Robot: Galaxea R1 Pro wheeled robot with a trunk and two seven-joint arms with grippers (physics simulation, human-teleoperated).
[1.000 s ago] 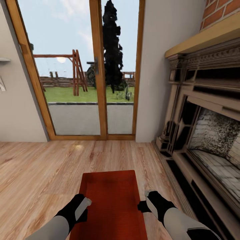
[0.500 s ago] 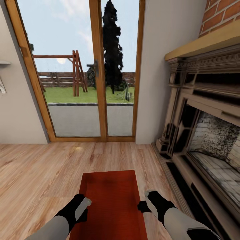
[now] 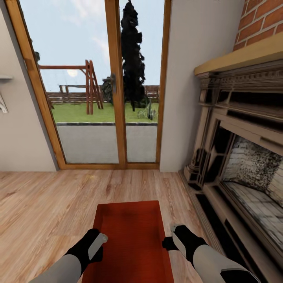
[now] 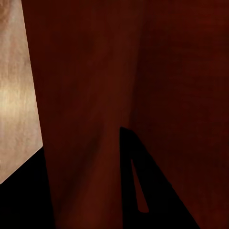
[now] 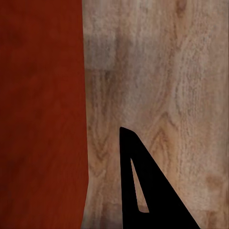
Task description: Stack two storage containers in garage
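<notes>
One orange-red storage container (image 3: 131,239) hangs just in front of me over the light wood-plank floor of the living room, between both arms. My left gripper (image 3: 100,240) sits on its left wall. In the left wrist view one finger (image 4: 152,191) is inside the box (image 4: 95,71) and the other outside, shut on the wall. My right gripper (image 3: 171,239) is at the right rim. In the right wrist view one finger (image 5: 157,200) hangs over the floor beside the container (image 5: 43,95), and the other finger is hidden.
Glass garden doors (image 3: 114,118) with a wooden frame stand straight ahead. An ornate fireplace (image 3: 239,157) under a red-brick chimney (image 3: 261,19) lines the right side. White walls flank the doors. Open wood floor (image 3: 47,204) stretches to the left and ahead.
The room has slid slightly downward in the head view, so the camera has moved. The container and both grippers keep the same place in the picture.
</notes>
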